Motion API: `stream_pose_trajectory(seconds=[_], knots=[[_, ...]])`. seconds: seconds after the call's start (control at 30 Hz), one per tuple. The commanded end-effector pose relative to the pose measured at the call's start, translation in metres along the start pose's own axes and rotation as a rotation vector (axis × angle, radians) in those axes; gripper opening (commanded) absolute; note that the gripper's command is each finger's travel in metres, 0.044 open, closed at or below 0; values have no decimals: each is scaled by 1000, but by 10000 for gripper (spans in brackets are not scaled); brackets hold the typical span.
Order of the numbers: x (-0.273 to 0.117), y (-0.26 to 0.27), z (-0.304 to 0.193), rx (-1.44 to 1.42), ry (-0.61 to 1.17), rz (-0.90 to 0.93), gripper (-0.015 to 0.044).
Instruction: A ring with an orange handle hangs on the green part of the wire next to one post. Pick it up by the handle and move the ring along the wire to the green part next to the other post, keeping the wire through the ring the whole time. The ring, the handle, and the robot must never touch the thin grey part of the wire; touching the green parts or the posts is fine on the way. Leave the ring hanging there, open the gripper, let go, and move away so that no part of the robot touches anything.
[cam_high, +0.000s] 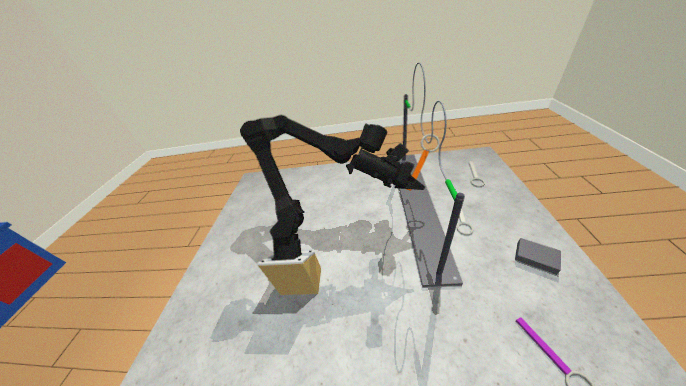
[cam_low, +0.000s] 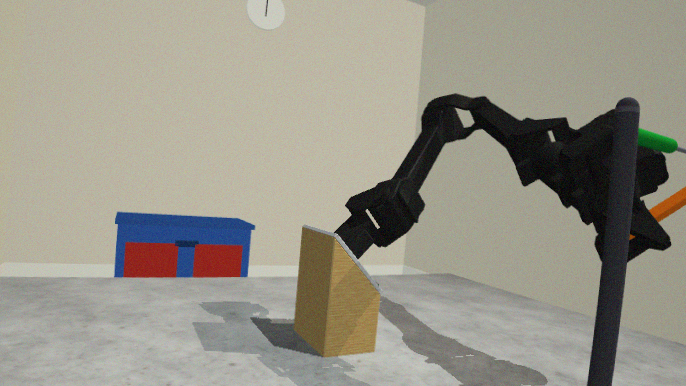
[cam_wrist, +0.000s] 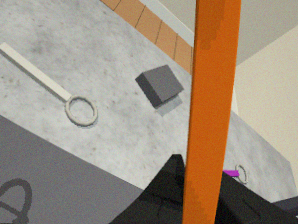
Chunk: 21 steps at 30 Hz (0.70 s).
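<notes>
My gripper (cam_high: 413, 183) (cam_low: 648, 236) (cam_wrist: 184, 164) is shut on the lower end of the orange handle (cam_high: 421, 163) (cam_low: 671, 205) (cam_wrist: 211, 110). The handle slants up to the pale ring (cam_high: 429, 143), which sits around the thin grey wire (cam_high: 419, 90) between its two tall loops, above the dark base plate (cam_high: 431, 240). I cannot tell if ring and wire touch. One green part (cam_high: 407, 104) sits at the far post (cam_high: 405, 122). The other green part (cam_high: 451, 189) (cam_low: 657, 141) meets the near post (cam_high: 449, 235) (cam_low: 616, 240). The ring is out of the wrist view.
A grey block (cam_high: 538, 255) (cam_wrist: 161, 84) lies right of the plate. Two white-handled rings (cam_high: 475, 175) (cam_high: 464, 223) (cam_wrist: 81, 110) and a purple-handled ring (cam_high: 542, 345) (cam_wrist: 231, 173) lie on the mat. The arm stands on a wooden pedestal (cam_high: 292, 272) (cam_low: 332, 295). A blue and red cabinet (cam_low: 182, 245) stands far left.
</notes>
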<state>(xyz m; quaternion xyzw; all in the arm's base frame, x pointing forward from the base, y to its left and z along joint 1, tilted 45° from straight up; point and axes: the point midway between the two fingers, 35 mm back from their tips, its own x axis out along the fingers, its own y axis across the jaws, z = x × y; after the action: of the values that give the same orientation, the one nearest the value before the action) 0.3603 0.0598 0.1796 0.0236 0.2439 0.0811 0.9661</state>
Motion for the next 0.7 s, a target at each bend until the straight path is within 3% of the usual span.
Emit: stream_pose_trajectory(seconds=[0.0, 0.67], knots=[[-4, -18, 2, -101, 9, -61, -150], [-25, -84, 25, -535, 64, -304, -150]])
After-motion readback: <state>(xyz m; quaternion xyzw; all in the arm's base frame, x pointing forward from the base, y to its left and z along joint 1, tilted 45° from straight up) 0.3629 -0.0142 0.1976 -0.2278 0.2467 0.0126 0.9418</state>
